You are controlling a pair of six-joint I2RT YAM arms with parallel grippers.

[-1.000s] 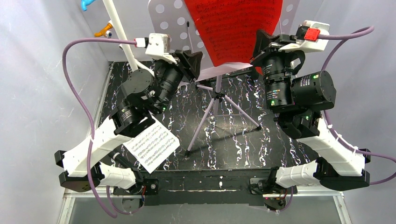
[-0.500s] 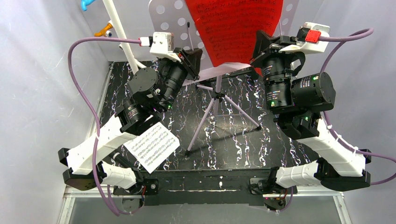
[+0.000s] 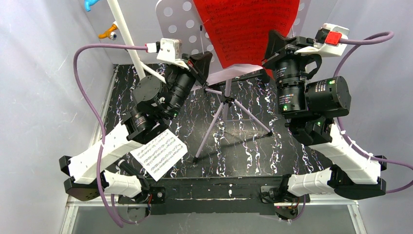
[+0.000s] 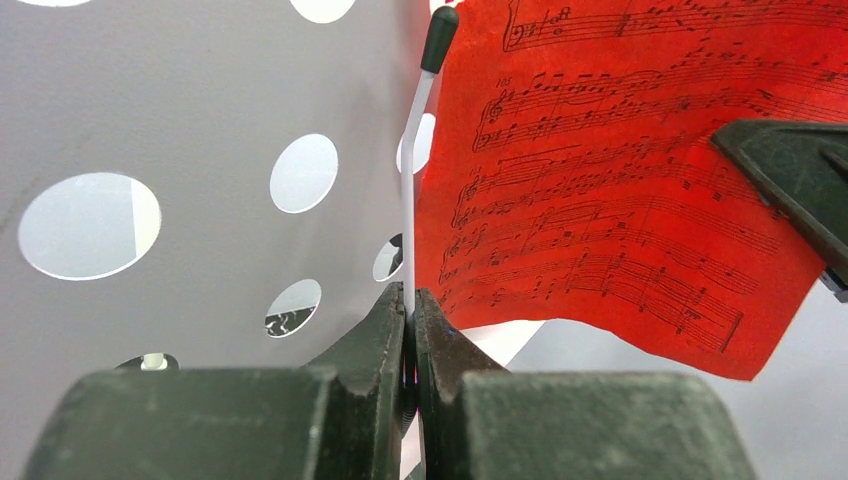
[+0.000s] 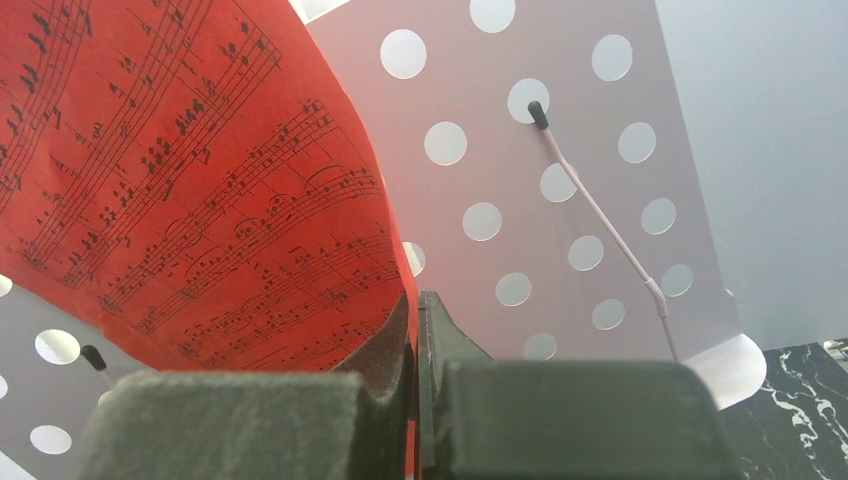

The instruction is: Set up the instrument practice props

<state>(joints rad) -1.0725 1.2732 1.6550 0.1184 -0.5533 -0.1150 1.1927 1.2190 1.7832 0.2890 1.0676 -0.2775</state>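
The lilac perforated music stand rises on tripod legs at the back centre. A red music sheet lies against its desk, and my right gripper is shut on the sheet's right lower edge. My left gripper is shut on the stand's thin page-holder wire, whose black tip stands up beside the red music sheet. Its jaws are pressed together round the wire. A white music sheet lies by the left arm's base.
A white PVC pipe with a blue clip and an orange clip slants up at the back left. A black marbled mat covers the table. Grey walls close in on both sides. A second page-holder wire lies on the desk's right side.
My left gripper has closed on the page-holder wire. The right gripper keeps its hold on the red music sheet.
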